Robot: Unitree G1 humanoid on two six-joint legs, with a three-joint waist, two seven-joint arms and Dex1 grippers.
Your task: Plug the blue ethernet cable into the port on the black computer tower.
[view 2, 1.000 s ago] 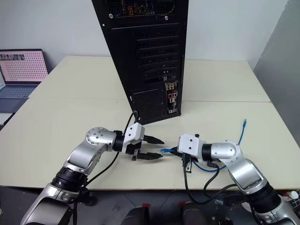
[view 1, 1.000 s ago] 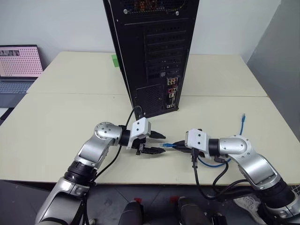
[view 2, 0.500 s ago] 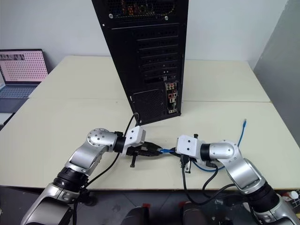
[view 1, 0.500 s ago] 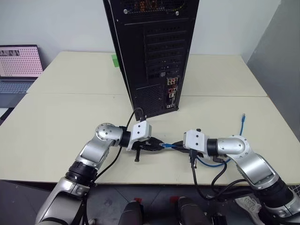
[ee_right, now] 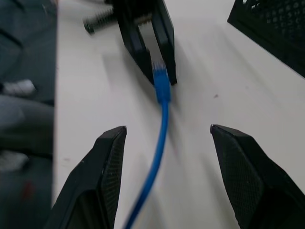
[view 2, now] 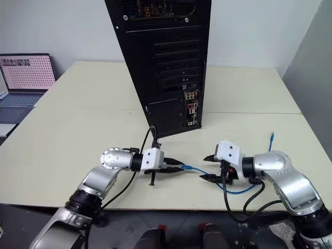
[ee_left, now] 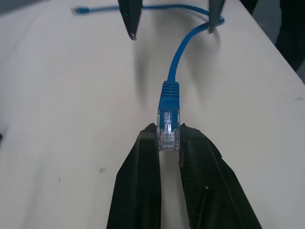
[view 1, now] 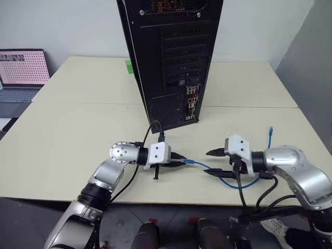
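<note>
Thin bright-blue ethernet cable (ee_left: 177, 67): clear plug clamped between left fingers (ee_left: 143, 157); right fingers (ee_right: 238, 157) released, spread. Shallow tip grip may let plug twist during insertion

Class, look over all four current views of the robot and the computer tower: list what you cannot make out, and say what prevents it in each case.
- The port: too small in the eye views to pick out among the black computer tower's coloured sockets.
- The tower's top: cut off by the upper edge of both eye views.
- The blue ethernet cable: its middle stretch passes behind the right pincer and arm.
- The laptop: cut off by the left edge.
</note>
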